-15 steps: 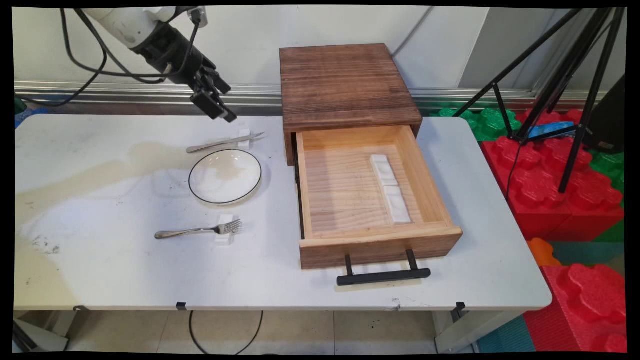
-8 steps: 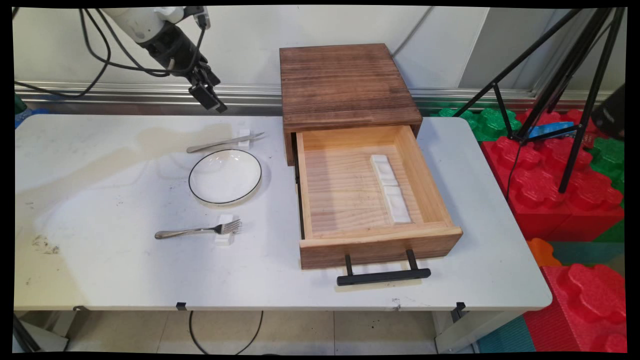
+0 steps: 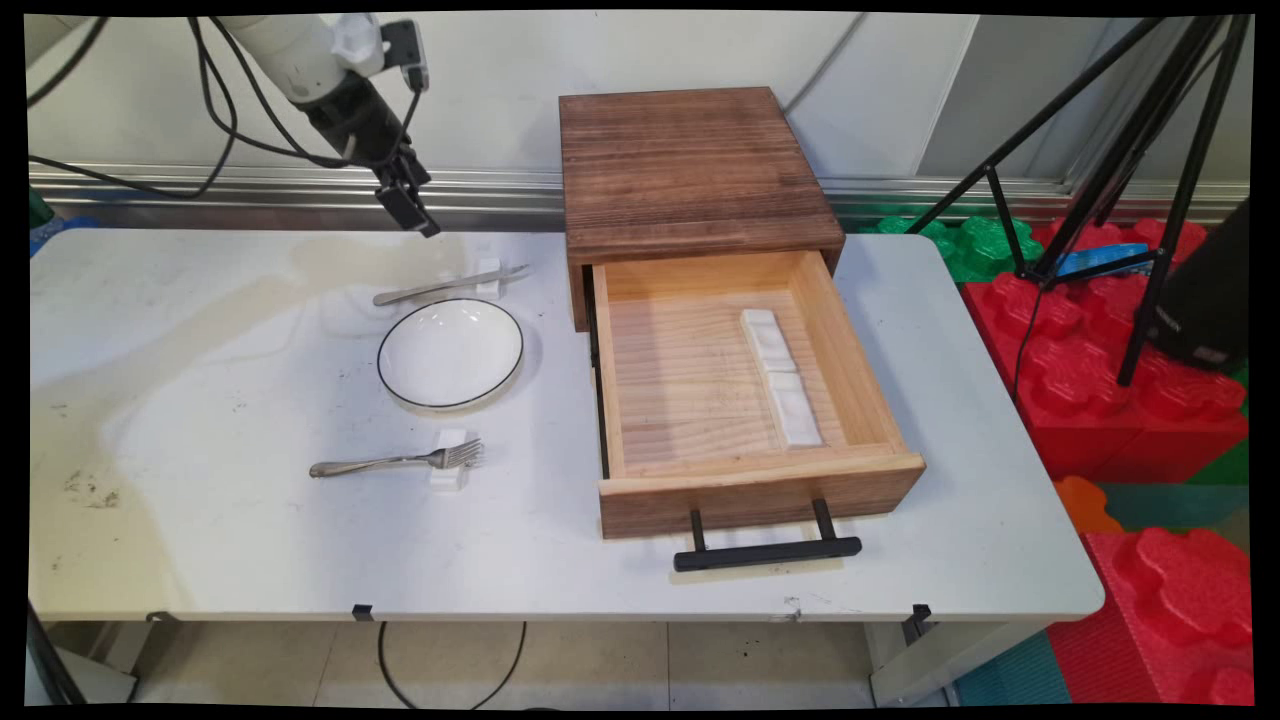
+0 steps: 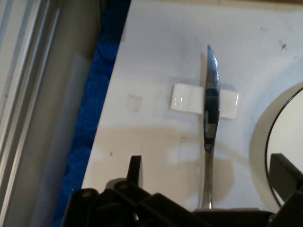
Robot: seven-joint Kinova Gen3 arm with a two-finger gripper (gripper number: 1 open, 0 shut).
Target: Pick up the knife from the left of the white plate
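Two white pads point(image 3: 782, 377) (perhaps rests) | open drawer point(image 3: 740, 375)

The arm point(image 3: 295, 45) is a rounded white tube ending in a black cylindrical wrist, from which a narrow black two-finger gripper point(image 3: 408, 208) extends. Thin black cables point(image 3: 215, 95) loop from the arm, and a small dark boxy module point(image 3: 405, 45) sits on the white link beside the wrist. Seen from the hand camera, the gripper's linkage point(image 4: 142, 205) is matte black with round pivot pins, and its fingers point(image 4: 135, 170) are flat black bars.
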